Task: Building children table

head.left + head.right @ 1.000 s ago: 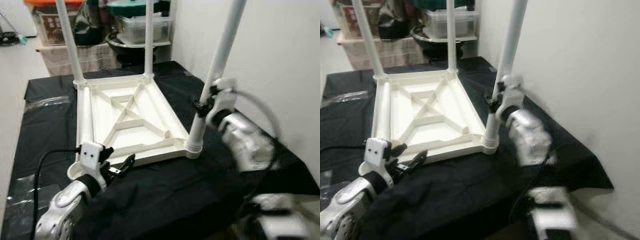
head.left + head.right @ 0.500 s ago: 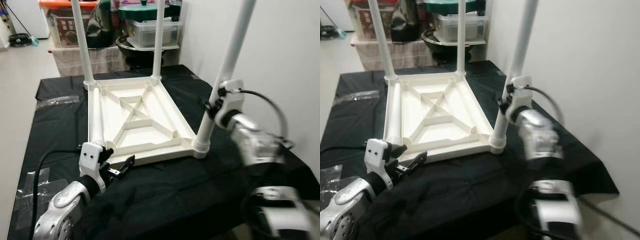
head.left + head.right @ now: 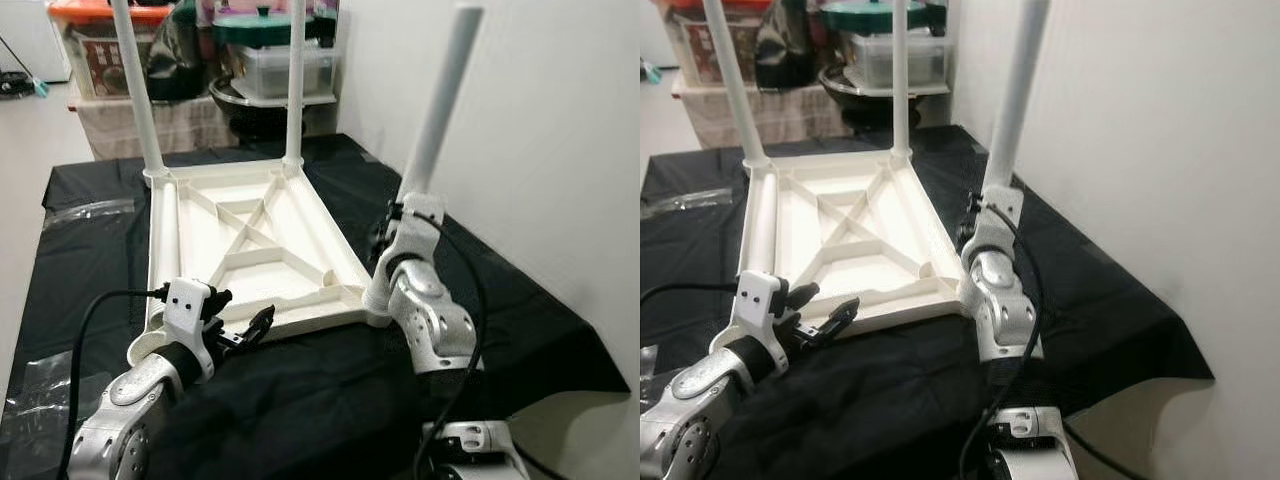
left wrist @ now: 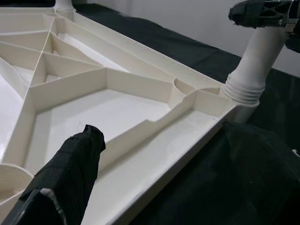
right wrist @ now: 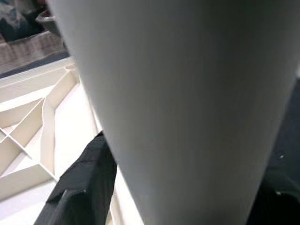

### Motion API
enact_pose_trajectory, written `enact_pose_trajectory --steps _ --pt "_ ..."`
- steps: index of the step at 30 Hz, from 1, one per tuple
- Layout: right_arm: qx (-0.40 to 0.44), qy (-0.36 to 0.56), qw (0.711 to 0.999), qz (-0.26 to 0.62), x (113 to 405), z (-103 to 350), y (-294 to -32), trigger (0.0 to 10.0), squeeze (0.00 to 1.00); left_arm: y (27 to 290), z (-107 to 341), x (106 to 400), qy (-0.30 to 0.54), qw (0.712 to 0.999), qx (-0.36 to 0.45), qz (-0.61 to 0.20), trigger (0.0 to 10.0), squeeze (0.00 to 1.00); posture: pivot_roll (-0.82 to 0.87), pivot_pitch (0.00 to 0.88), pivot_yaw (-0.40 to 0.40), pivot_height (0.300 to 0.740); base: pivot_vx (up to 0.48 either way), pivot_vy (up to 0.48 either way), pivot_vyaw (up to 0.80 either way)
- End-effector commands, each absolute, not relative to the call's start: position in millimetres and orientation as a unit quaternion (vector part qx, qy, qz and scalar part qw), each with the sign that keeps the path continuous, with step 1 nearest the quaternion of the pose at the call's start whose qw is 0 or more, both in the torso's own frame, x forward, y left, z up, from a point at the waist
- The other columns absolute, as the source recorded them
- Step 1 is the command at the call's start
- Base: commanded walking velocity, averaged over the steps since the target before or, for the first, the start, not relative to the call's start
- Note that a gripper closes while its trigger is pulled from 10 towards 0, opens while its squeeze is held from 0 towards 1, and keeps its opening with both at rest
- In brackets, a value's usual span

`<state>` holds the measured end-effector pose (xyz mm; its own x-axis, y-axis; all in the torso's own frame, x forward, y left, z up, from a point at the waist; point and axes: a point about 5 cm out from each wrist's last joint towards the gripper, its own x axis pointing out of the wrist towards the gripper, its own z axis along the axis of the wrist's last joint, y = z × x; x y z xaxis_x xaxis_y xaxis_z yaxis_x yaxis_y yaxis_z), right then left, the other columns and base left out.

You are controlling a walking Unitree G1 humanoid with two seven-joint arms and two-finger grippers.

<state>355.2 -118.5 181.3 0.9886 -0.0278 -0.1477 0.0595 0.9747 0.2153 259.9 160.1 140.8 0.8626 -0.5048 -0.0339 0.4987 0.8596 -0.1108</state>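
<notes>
- The white tabletop (image 3: pixel 250 250) lies upside down on a black cloth (image 3: pixel 500 300), its ribbed underside facing up.
- Three white legs stand upright in its corner sockets: the far-left leg (image 3: pixel 135 90), the far-right leg (image 3: pixel 296 80), and the near-right leg (image 3: pixel 435 110).
- The right gripper (image 3: pixel 388 225) is at the near-right leg, low on the shaft and just above the threaded collar (image 4: pixel 241 89). Its fingers are closed around the shaft; one black finger (image 5: pixel 82 187) sits pressed against the leg in the right wrist view (the other finger is hidden behind the shaft).
- The right arm (image 3: pixel 430 320) rises from below, between the onlooker's side and that leg, with a black cable looping beside it.
- The left gripper (image 3: pixel 245 333) sits at the near edge of the tabletop, by the near-left corner. Its fingers are spread apart and hold nothing; one finger (image 4: pixel 70 173) reaches over the rim, above the inner ribs.
- A black cable (image 3: pixel 90 330) runs along the left arm.
- Beyond the far end of the tabletop from both grippers stand storage boxes (image 3: pixel 285 55) and a dark pot (image 3: pixel 260 100).
- A white wall (image 3: pixel 540 150) runs along the right gripper's side.
</notes>
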Motion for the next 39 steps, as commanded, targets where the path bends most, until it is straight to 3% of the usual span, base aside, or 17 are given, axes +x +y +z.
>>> enact_pose_trajectory --steps 1,2,7,8,9,10,18,19,21,22,26,27,28,29,35,36,39 --pt "0.139 0.019 0.986 0.090 364.0 210.6 -131.2 10.0 0.00 157.1 136.8 258.2 0.040 0.962 -0.051 -0.267 10.0 0.00 0.08 0.000 -0.063 0.740 0.000 0.000 0.00" --pt "0.128 -0.007 0.978 0.162 365.5 221.5 -145.6 10.0 0.00 156.6 136.7 258.4 0.040 0.961 -0.052 -0.269 10.0 0.00 0.09 0.000 -0.065 0.740 0.000 0.000 0.00" --pt "0.067 -0.018 0.965 0.255 366.4 227.2 -178.4 10.0 0.00 156.9 137.7 259.8 0.038 0.961 -0.050 -0.270 10.0 0.00 0.09 0.000 -0.069 0.740 0.000 0.000 0.00" --pt "0.051 -0.006 0.962 0.270 366.8 224.6 -185.1 6.0 0.00 157.0 138.3 260.0 0.037 0.961 -0.050 -0.271 10.0 0.00 0.09 0.000 -0.069 0.740 0.000 0.000 0.00" --pt "0.051 -0.006 0.962 0.270 366.8 224.6 -185.1 6.0 0.00 157.0 138.3 260.0 0.037 0.961 -0.050 -0.271 10.0 0.00 0.09 0.000 -0.069 0.740 0.000 0.000 0.00" --pt "0.037 0.024 0.958 0.285 367.7 217.0 -193.1 0.0 0.00 157.3 138.4 259.5 0.036 0.961 -0.050 -0.270 10.0 0.00 0.10 0.000 -0.071 0.740 0.000 0.000 0.00" --pt "0.028 0.087 0.985 0.145 379.0 193.2 -200.4 0.0 0.00 158.5 137.7 257.4 0.038 0.961 -0.049 -0.270 10.0 0.00 0.10 0.000 -0.068 0.740 0.000 0.000 0.00" --pt "0.044 0.098 0.993 0.054 381.6 183.1 -201.3 0.0 0.00 158.7 137.6 257.6 0.039 0.961 -0.048 -0.270 10.0 0.00 0.10 0.000 -0.064 0.740 0.000 0.000 0.00" --pt "0.055 0.104 0.993 -0.005 382.1 176.3 -201.7 0.0 0.00 158.7 137.5 257.7 0.040 0.961 -0.047 -0.271 10.0 0.00 0.10 0.000 -0.064 0.740 0.000 0.000 0.00" --pt "0.095 0.126 0.983 -0.096 373.2 156.3 -186.4 0.0 0.00 157.4 138.1 258.3 0.040 0.960 -0.047 -0.273 10.0 0.00 0.11 0.000 -0.056 0.740 0.000 0.000 0.00" --pt "0.123 0.146 0.972 -0.140 361.7 142.5 -166.1 0.0 0.00 156.3 139.1 258.8 0.039 0.960 -0.047 -0.275 10.0 0.00 0.11 0.000 -0.056 0.740 0.000 0.000 0.00" --pt "0.141 0.161 0.969 -0.122 352.8 136.9 -141.6 3.6 0.00 155.7 139.6 259.0 0.039 0.959 -0.046 -0.278 10.0 0.00 0.11 0.000 -0.059 0.740 0.000 0.000 0.00" --pt "0.141 0.161 0.969 -0.122 352.8 136.9 -141.6 3.6 0.00 155.7 139.6 259.0 0.039 0.959 -0.046 -0.278 10.0 0.00 0.11 0.000 -0.059 0.740 0.000 0.000 0.00" --pt "0.150 0.147 0.973 -0.094 347.2 141.5 -126.0 10.0 1.00 156.5 139.5 259.4 0.040 0.959 -0.045 -0.278 10.0 0.00 0.10 0.000 -0.058 0.740 0.000 0.000 0.00" --pt "0.161 0.063 0.984 0.045 355.1 176.6 -124.1 10.0 1.00 158.3 138.7 260.0 0.039 0.960 -0.044 -0.274 10.0 0.00 0.10 0.000 -0.064 0.740 0.000 0.000 0.00" --pt "0.180 0.045 0.976 0.112 359.9 189.2 -127.6 10.0 0.00 158.0 138.3 259.8 0.039 0.960 -0.046 -0.273 10.0 0.00 0.10 0.000 -0.064 0.740 0.000 0.000 0.00" --pt "0.176 0.005 0.956 0.234 363.5 210.7 -141.9 10.0 0.00 156.8 137.5 259.6 0.039 0.960 -0.047 -0.274 10.0 0.00 0.09 0.000 -0.063 0.740 0.000 0.000 0.00"
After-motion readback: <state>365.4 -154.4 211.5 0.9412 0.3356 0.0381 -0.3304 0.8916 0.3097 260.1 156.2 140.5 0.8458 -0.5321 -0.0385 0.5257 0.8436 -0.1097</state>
